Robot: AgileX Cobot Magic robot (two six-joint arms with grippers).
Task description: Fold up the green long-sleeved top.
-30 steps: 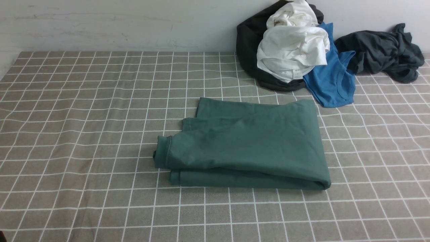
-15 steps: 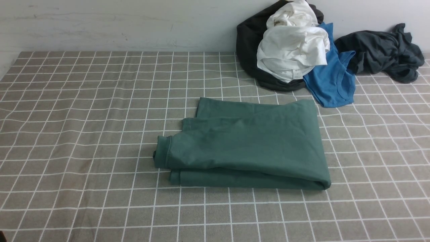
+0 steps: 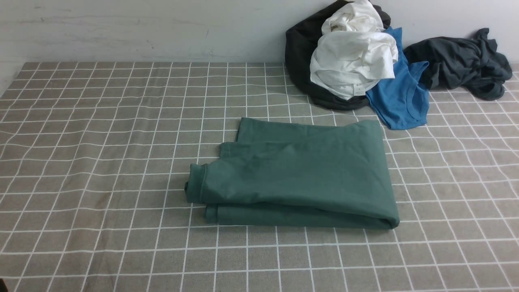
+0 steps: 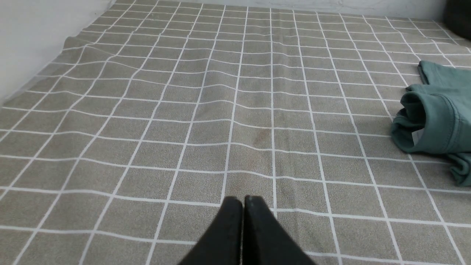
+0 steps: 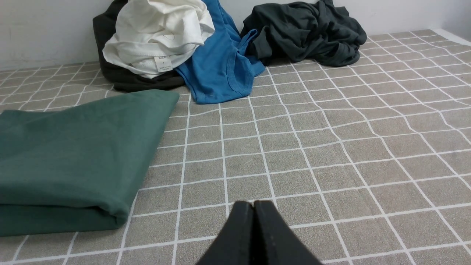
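Observation:
The green long-sleeved top lies folded into a thick rectangle in the middle of the checked tablecloth, its rolled collar end toward the robot's left. Its logo and sleeves are hidden inside the fold. It also shows in the left wrist view and in the right wrist view. My left gripper is shut and empty over bare cloth, well clear of the top. My right gripper is shut and empty over bare cloth beside the top's folded edge. Neither gripper shows in the front view.
A heap of clothes sits at the back right against the wall: a white garment on a black one, a bright blue shirt and a dark grey garment. The checked tablecloth covers the table.

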